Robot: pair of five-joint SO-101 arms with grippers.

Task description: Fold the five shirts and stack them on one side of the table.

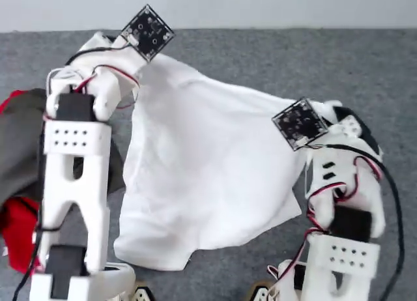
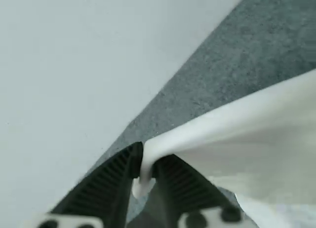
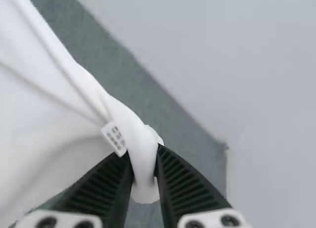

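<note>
Grey cloth covered the table (image 1: 260,60) up to a pale wall (image 1: 260,8). The left gripper (image 2: 144,165) was clamped on a bunched edge of the white shirt (image 1: 202,164), with its black ribbed fingers (image 2: 113,181) pressed against the fabric. The right gripper (image 3: 143,170) pinched another corner of the same shirt, just beside a small sewn tag (image 3: 114,138). The shirt spread between the two grippers, its near part lying rumpled on the table. A dark grey shirt (image 1: 16,141) and a red shirt (image 1: 16,226) lay heaped beside the left arm.
</note>
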